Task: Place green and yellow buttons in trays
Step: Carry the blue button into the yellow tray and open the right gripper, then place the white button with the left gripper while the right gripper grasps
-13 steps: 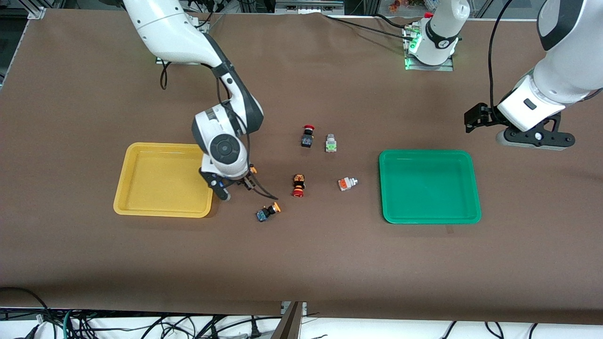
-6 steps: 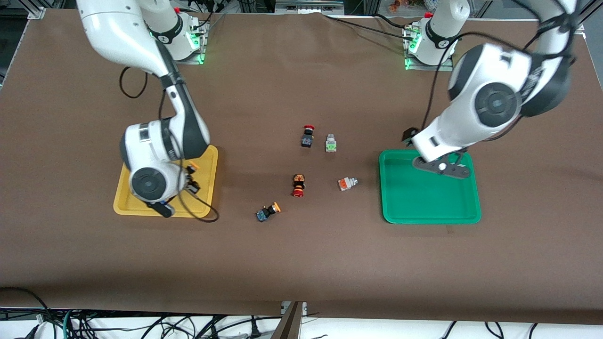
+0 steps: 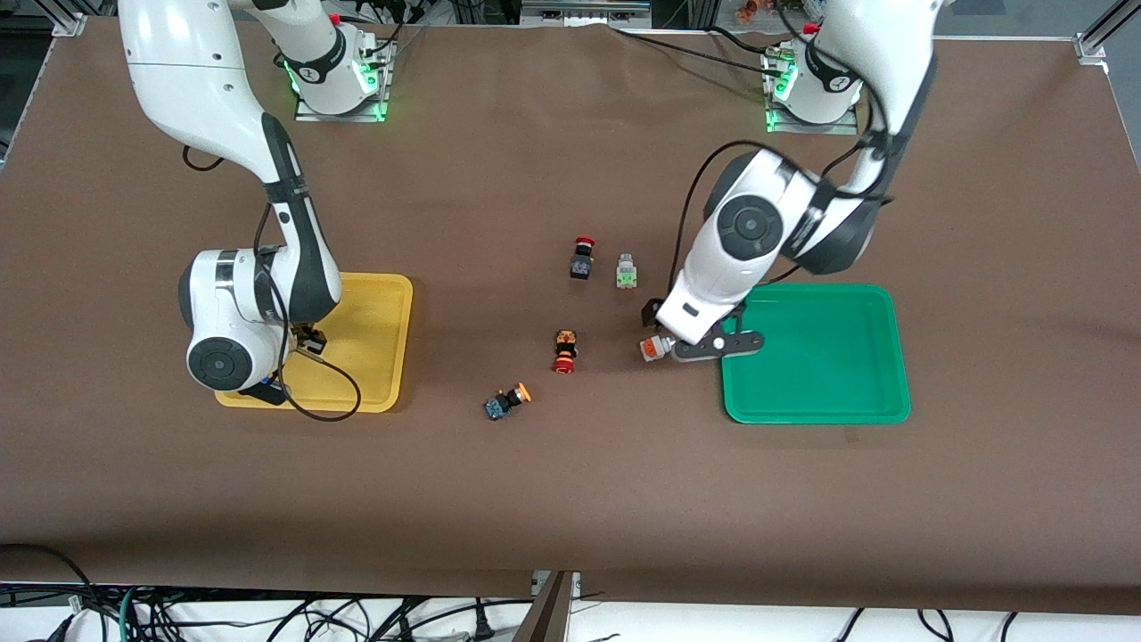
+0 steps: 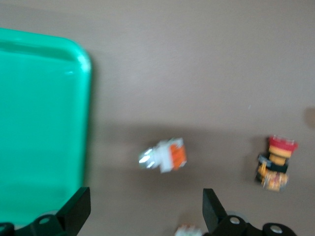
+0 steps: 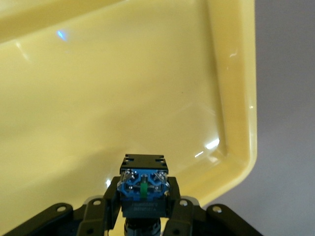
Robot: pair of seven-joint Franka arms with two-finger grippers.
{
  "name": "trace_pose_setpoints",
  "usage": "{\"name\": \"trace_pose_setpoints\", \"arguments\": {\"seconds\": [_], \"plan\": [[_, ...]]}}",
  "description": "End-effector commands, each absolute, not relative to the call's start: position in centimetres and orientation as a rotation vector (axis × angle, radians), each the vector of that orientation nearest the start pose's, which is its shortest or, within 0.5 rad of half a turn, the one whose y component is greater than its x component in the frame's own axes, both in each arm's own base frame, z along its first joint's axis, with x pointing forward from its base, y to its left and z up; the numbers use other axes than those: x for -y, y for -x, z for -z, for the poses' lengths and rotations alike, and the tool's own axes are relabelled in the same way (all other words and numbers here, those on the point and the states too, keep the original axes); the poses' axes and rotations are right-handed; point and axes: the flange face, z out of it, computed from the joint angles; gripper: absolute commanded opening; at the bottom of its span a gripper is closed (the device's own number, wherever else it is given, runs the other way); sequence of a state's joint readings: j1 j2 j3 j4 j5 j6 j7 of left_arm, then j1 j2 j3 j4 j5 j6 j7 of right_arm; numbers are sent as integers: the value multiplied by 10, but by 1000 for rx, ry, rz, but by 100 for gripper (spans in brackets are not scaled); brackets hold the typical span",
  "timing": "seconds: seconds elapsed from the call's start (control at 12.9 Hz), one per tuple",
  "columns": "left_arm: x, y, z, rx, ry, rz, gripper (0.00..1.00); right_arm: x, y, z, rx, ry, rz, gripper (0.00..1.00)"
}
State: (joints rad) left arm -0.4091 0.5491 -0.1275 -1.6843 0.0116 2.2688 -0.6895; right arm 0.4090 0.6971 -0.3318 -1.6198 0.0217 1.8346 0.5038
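None of the six buttons looks to be lying in a tray yet, though one is close. The right gripper (image 5: 142,216) hangs over the yellow tray (image 3: 379,294), its fingers clamped on a black-and-blue button (image 5: 143,189), blue underside up in the right wrist view. My guess is that this one only needs letting go over the tray floor.

Taking the green tray (image 3: 829,392) as the landmark: it holds nothing. Just beside its edge toward the right arm's end of the table lies the white-grey button with the orange block (image 3: 655,349), on its side on the brown tablecloth (image 3: 570,499). The left gripper (image 4: 146,216) hovers right over it with the fingers spread wide, one to each side, touching nothing. From that tray, farther toward the right arm's end and farther from the front camera, the white-grey button with the green block (image 3: 627,271) rests beside a red-capped black switch (image 3: 582,259). Another red-capped switch with an orange-black body (image 3: 564,350) lies past the orange-block button, and the second yellow-capped button (image 3: 506,400) sits farther along again, nearer the front camera.

So I reckon one drop is imminent, one grasp is about to begin, and four buttons are untouched.
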Motion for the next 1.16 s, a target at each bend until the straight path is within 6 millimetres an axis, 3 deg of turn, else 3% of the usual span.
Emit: {"name": "trace_pose_setpoints", "arguments": {"seconds": [0.0,0.23,0.39,0.54,0.7,0.85,1.01,1.08], "plan": [[358,-596,-235,275,3230,96,100,-74,-630,-209,-675,3329,-612,99],[357,-590,-211,243,3201,71,100,-96,-649,-241,-695,3320,-532,100],[356,-588,-202,189,3170,90,100,-119,-665,-272,-823,3217,-487,100],[361,-584,-195,299,3157,75,100,-151,-677,-293,-1060,3051,-410,100],[361,-581,-184,298,3151,56,100,-198,-683,-300,-1225,2913,-339,100],[361,-579,-178,301,3147,43,100,-247,-682,-287,-1345,2768,-272,100],[361,-579,-178,301,3147,43,46,-296,-683,-254,-1413,2619,-148,100],[361,-579,-178,299,3147,43,27,-314,-683,-239,-1421,2553,-88,100]]}}
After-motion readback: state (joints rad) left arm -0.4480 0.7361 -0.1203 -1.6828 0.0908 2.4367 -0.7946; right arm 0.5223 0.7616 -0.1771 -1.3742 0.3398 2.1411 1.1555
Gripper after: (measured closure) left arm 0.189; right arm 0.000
